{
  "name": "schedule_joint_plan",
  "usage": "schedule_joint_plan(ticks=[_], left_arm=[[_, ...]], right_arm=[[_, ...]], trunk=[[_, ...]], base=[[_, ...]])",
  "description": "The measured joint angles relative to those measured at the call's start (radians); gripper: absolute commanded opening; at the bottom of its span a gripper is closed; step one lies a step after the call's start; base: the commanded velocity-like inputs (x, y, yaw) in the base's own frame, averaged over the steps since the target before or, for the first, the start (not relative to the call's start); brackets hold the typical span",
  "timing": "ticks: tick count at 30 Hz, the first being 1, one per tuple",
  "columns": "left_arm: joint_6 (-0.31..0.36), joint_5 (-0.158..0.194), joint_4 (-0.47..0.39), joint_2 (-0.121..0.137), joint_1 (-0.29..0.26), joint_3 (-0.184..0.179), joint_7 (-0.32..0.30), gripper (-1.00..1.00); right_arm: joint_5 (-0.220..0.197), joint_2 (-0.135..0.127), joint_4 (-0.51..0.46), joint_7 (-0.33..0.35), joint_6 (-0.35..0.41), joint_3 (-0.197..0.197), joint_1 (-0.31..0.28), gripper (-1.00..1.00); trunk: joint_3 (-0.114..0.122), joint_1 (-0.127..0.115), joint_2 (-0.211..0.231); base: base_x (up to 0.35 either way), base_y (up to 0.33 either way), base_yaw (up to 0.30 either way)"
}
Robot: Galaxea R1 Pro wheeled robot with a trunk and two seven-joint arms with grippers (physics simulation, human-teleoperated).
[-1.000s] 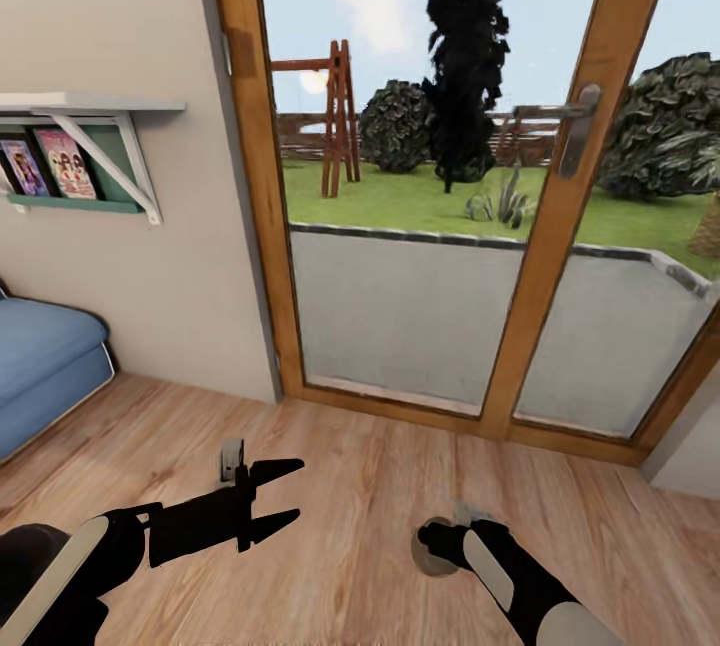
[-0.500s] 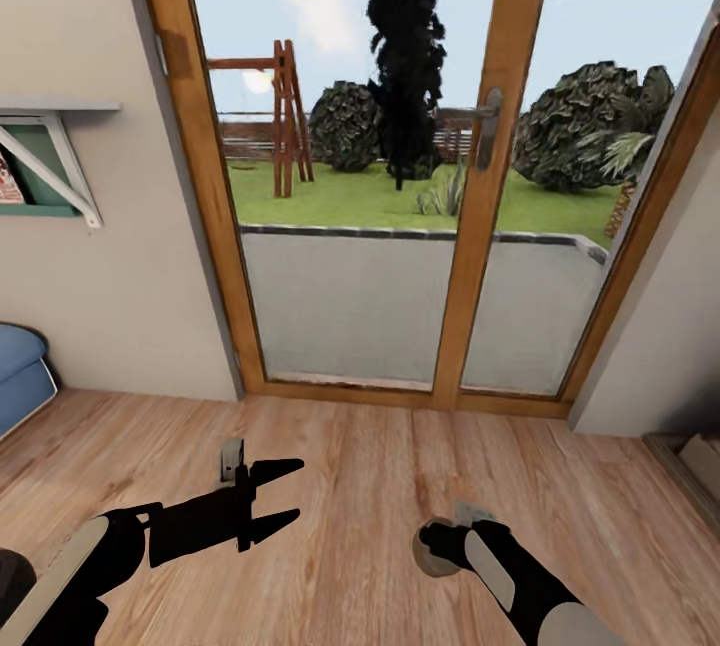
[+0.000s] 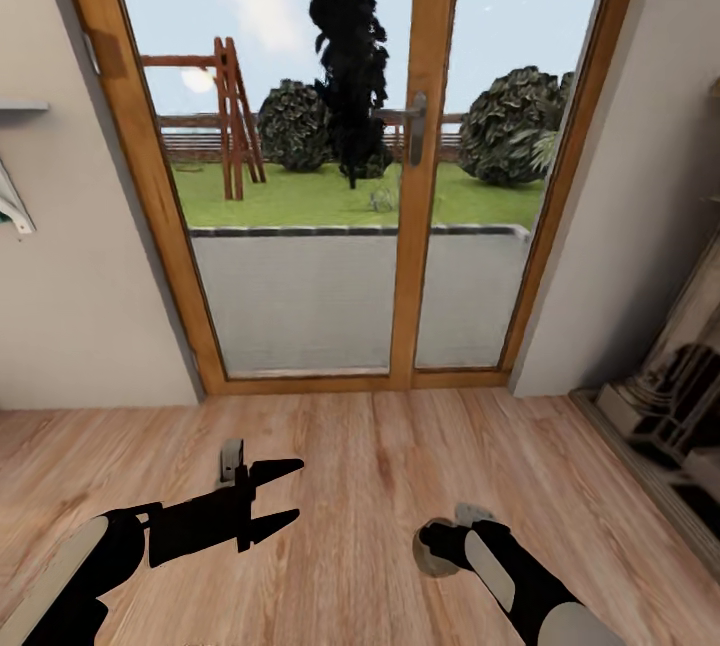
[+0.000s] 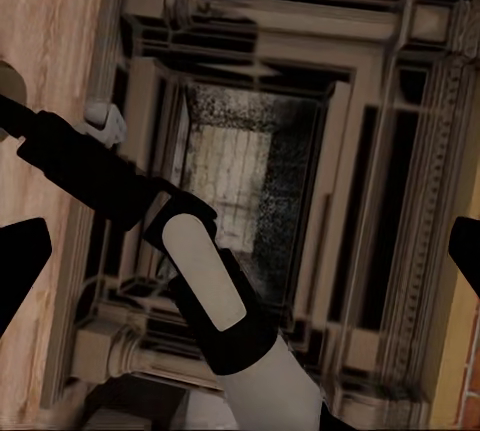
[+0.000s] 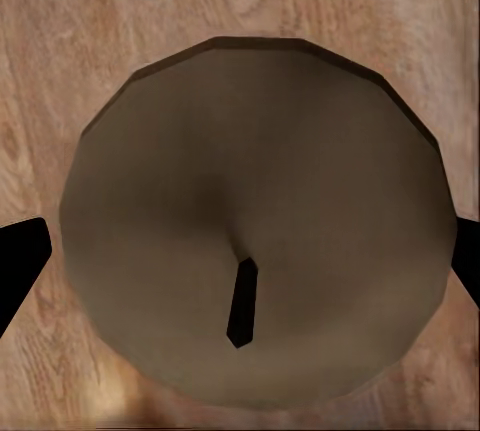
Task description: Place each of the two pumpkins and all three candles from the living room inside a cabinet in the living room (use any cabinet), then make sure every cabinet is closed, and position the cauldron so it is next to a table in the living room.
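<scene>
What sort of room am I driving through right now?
Most likely a living room at the garden side of a house: wood-framed glass patio doors look out on a lawn with a swing frame, the floor is wood plank, and an ornate stone fireplace stands at the right.

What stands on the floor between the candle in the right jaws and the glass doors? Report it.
Nothing visible lies on the wooden floor between the candle and the glass doors. A fireplace stands off to the right.
</scene>
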Motion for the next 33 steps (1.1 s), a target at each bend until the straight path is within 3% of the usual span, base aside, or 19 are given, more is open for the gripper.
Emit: schedule_joint_plan(ticks=[5, 10, 13, 24, 33], left_arm=[[0.0, 0.0, 0.0, 0.0, 0.0, 0.0, 0.0, 1.0], [0.0, 0.0, 0.0, 0.0, 0.0, 0.0, 0.0, 1.0], [0.0, 0.0, 0.0, 0.0, 0.0, 0.0, 0.0, 1.0], [0.0, 0.0, 0.001, 0.0, 0.0, 0.001, 0.0, 1.0], [0.0, 0.0, 0.002, 0.0, 0.0, 0.001, 0.0, 1.0]], right_arm=[[-0.001, 0.0, 0.009, 0.001, 0.0, 0.0, 0.0, -1.0], [-0.065, -0.001, 0.028, 0.004, 0.0, 0.0, 0.0, -1.0], [-0.078, -0.001, 0.03, 0.005, 0.0, 0.001, 0.0, -1.0], [-0.083, -0.002, 0.037, 0.004, -0.001, 0.0, 0.0, -1.0], [-0.083, -0.002, 0.037, 0.004, -0.001, 0.0, 0.0, -1.0]], trunk=[[0.0, 0.0, 0.0], [0.0, 0.0, 0.0], [0.0, 0.0, 0.0], [0.0, 0.0, 0.0], [0.0, 0.0, 0.0]], base=[[-0.229, 0.0, -0.289], [-0.229, 0.0, -0.289], [-0.229, 0.0, -0.289], [-0.212, 0.0, -0.289], [-0.025, 0.0, -0.289]])
